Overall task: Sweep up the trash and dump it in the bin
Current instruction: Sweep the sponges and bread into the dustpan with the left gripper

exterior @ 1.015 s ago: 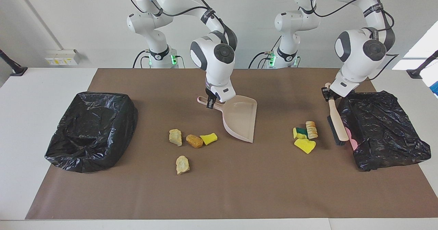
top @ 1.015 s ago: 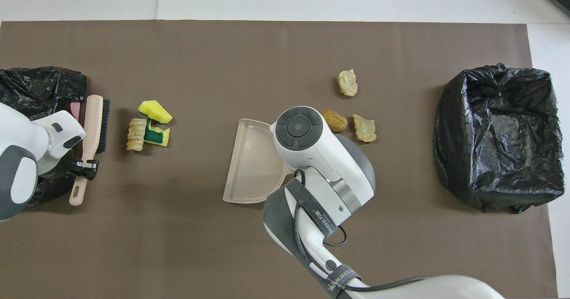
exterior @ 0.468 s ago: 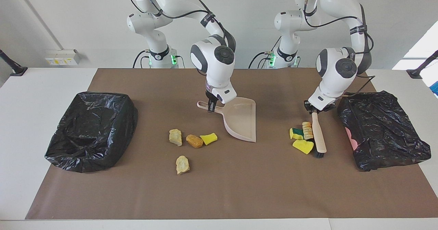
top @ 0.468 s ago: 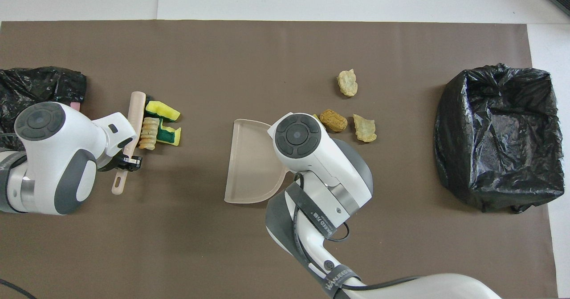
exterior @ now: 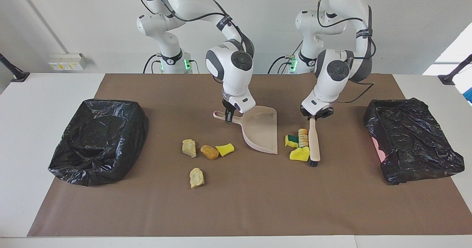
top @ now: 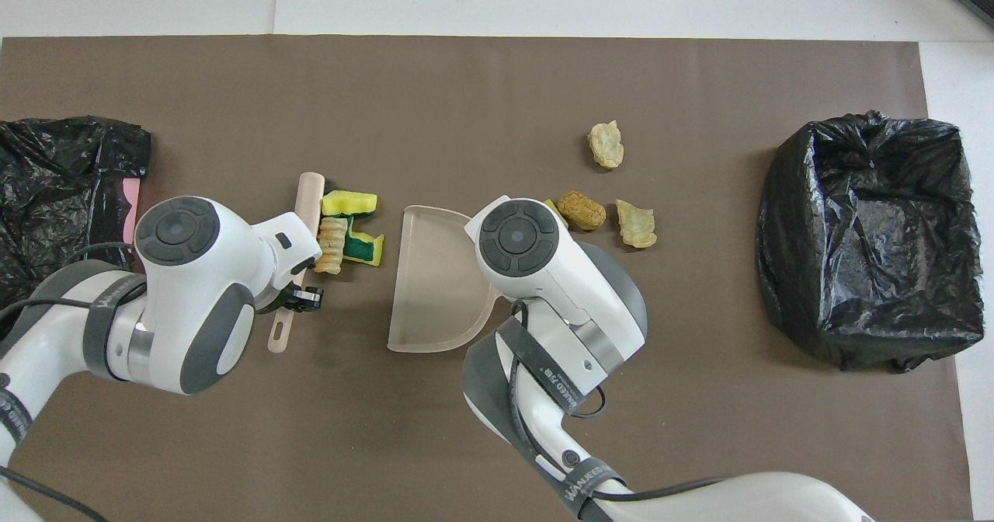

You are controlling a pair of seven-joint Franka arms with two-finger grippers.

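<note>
Sweeping three scraps (exterior: 298, 146), sponge bits and a bread lump, I have them bunched against the brush (exterior: 313, 141), just at three o'clock of the dustpan (exterior: 260, 129) in the facing view. Four more (exterior: 206, 152) lie at its nine o'clock. They look light, soft and likely to tumble, so I'd push, not pinch. My left gripper (exterior: 313, 116) is clenched on the brush handle, my right gripper (exterior: 228, 116) on the dustpan handle. Black bins (exterior: 97, 139) flank the desk (exterior: 236, 203).

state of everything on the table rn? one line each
Left hand: shut on brush handle.
Right hand: shut on dustpan handle.
Brush: bristles down, against three scraps.
Dustpan: empty, mouth facing brush.
Three scraps: bunched between brush and dustpan.
Four scraps: loose, unswept.
Two black-lined bins: open.
</note>
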